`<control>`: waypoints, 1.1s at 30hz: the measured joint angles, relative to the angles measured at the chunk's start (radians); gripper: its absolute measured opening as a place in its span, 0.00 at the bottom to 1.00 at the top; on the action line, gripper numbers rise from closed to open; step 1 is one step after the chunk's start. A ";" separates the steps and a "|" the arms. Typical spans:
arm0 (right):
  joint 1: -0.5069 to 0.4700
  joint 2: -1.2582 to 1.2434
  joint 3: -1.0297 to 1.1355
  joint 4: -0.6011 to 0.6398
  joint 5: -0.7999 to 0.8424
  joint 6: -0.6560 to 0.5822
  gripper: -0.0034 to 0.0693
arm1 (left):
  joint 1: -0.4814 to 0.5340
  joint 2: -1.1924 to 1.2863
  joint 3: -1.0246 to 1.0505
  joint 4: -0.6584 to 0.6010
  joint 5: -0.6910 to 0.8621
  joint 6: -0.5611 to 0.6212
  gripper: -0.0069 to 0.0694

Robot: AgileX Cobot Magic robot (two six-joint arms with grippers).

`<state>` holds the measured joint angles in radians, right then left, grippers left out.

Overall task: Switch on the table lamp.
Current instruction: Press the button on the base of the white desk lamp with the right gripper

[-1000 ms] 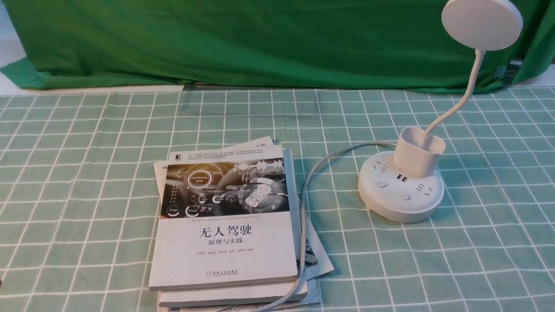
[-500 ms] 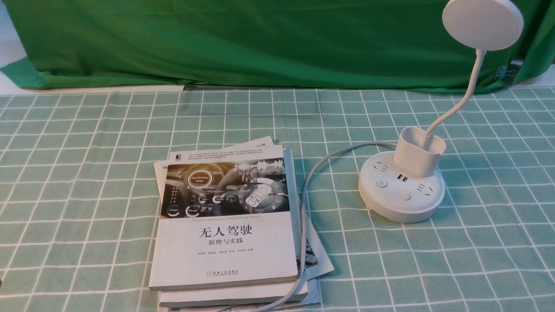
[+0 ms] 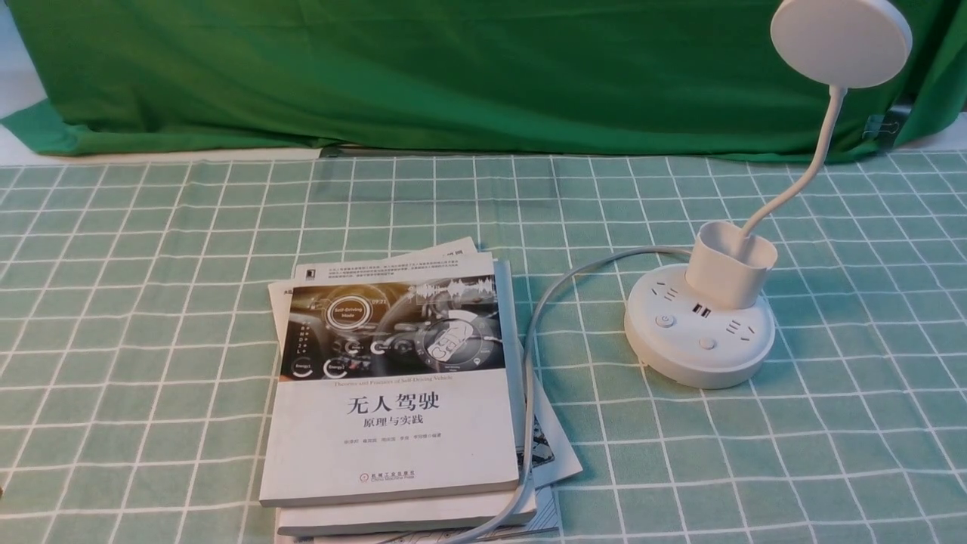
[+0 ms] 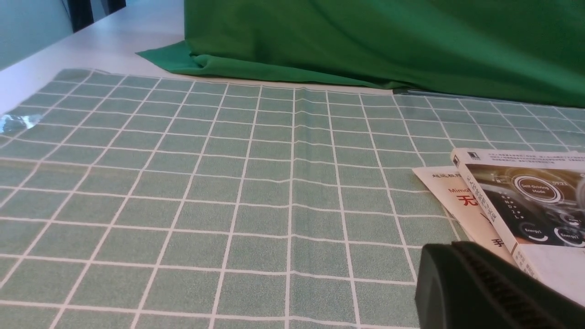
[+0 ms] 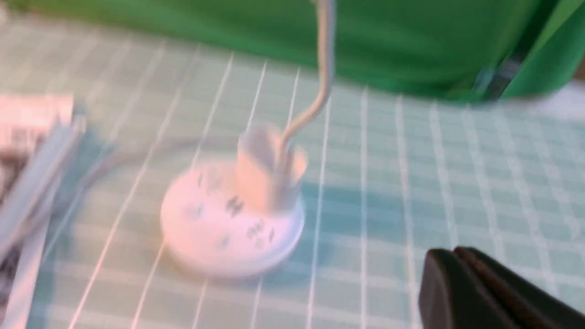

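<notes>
The lamp (image 3: 699, 332) is standing on the right side of the table, well right of centre. Its round base (image 3: 680, 363) is sitting flat on the cloth (image 3: 151, 302), with two buttons (image 3: 664, 320) facing the near side. A cup (image 3: 729, 272) is rising from the far part of the base. The neck (image 3: 808, 166) is curving up out of the cup to the disc head (image 3: 840, 41), high at the far right. The cord (image 3: 529, 363) is leaving the base on its left, arcing left, then running toward the near edge along the right side of the books (image 3: 393, 385). The books are lying stacked left of the lamp, apart from the base. A green backdrop (image 3: 453, 75) is hanging at the far side.

The right gripper (image 5: 454, 262) is hovering near and right of the lamp, clear of it, in a blurred wrist view. Its fingers are pressing together, holding nothing. The left gripper (image 4: 457, 260) is hanging well to the left of the books, likewise closed up and empty.
</notes>
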<state>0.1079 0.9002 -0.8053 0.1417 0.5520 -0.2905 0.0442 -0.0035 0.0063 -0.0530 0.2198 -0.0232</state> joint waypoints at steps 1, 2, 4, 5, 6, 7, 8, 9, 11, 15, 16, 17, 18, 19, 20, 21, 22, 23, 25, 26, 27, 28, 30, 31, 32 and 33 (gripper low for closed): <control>0.015 0.048 -0.034 0.000 0.036 -0.001 0.08 | 0.000 0.000 0.000 0.000 0.000 0.000 0.12; 0.032 0.093 -0.054 0.000 0.060 -0.007 0.08 | 0.000 0.000 0.000 0.000 0.000 0.000 0.12; 0.078 0.165 -0.085 0.000 0.096 -0.032 0.08 | 0.000 0.000 0.000 0.000 0.000 0.000 0.12; 0.108 0.200 -0.092 0.000 0.108 -0.045 0.08 | 0.000 0.000 0.000 0.000 0.000 0.000 0.12; 0.135 0.226 -0.094 0.000 0.115 -0.054 0.08 | 0.000 0.000 0.000 0.000 0.000 0.000 0.12; 0.167 0.257 -0.094 0.000 0.121 -0.066 0.08 | 0.000 0.000 0.000 0.000 0.000 0.000 0.12; 0.199 0.285 -0.095 -0.004 0.124 -0.076 0.08 | 0.000 0.000 0.000 0.000 0.000 0.000 0.12; 0.241 0.325 -0.095 -0.013 0.125 -0.081 0.08 | 0.000 0.000 0.000 0.000 0.000 0.000 0.12; 0.277 0.369 -0.096 -0.032 0.111 -0.082 0.08 | 0.000 0.000 0.000 0.000 0.000 0.000 0.12; 0.302 0.463 -0.098 -0.050 0.066 -0.074 0.09 | 0.000 0.000 0.000 0.000 0.000 0.000 0.12; 0.302 0.499 -0.098 -0.053 0.044 -0.067 0.09 | 0.000 0.000 0.000 0.000 0.000 0.000 0.12; 0.302 0.515 -0.098 -0.055 0.033 -0.066 0.09 | 0.000 0.000 0.000 0.000 0.000 0.000 0.12; 0.302 0.554 -0.098 -0.058 0.012 -0.056 0.09 | 0.000 0.000 0.000 0.000 0.000 0.000 0.12; 0.302 0.573 -0.098 -0.059 -0.006 -0.047 0.09 | 0.000 0.000 0.000 0.000 0.000 0.000 0.12; 0.302 0.594 -0.098 -0.059 -0.027 -0.041 0.09 | 0.000 0.000 0.000 0.000 0.000 0.000 0.12; 0.302 0.617 -0.098 -0.061 -0.051 -0.033 0.09 | 0.000 0.000 0.000 0.000 0.000 0.000 0.12; 0.302 0.617 -0.098 -0.062 -0.056 -0.031 0.09 | 0.000 0.000 0.000 0.000 0.000 0.000 0.12; 0.302 0.633 -0.098 -0.062 -0.076 -0.020 0.09 | 0.000 0.000 0.000 0.000 0.000 0.000 0.12; 0.302 0.662 -0.098 -0.064 -0.143 0.005 0.09 | 0.000 0.000 0.000 0.000 0.000 0.000 0.12; 0.302 0.669 -0.098 -0.064 -0.160 0.008 0.09 | 0.000 0.000 0.000 0.000 0.000 0.000 0.12; 0.302 0.672 -0.098 -0.064 -0.176 0.012 0.09 | 0.000 0.000 0.000 0.000 0.000 0.000 0.12; 0.302 0.676 -0.098 -0.064 -0.195 0.019 0.09 | 0.000 0.000 0.000 0.000 0.000 0.000 0.12; 0.302 0.678 -0.097 -0.065 -0.216 0.027 0.09 | 0.000 0.000 0.000 0.000 0.000 0.000 0.12; 0.302 0.681 -0.093 -0.065 -0.242 0.033 0.09 | 0.000 0.000 0.000 0.000 0.000 0.000 0.12; 0.302 0.683 -0.090 -0.065 -0.261 0.034 0.09 | 0.000 0.000 0.000 0.000 0.000 0.000 0.12; 0.302 0.683 -0.091 -0.065 -0.264 0.034 0.09 | 0.000 0.000 0.000 0.000 0.000 0.000 0.12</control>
<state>0.4095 1.5830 -0.8959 0.0766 0.2884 -0.2564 0.0442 -0.0035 0.0063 -0.0530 0.2198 -0.0232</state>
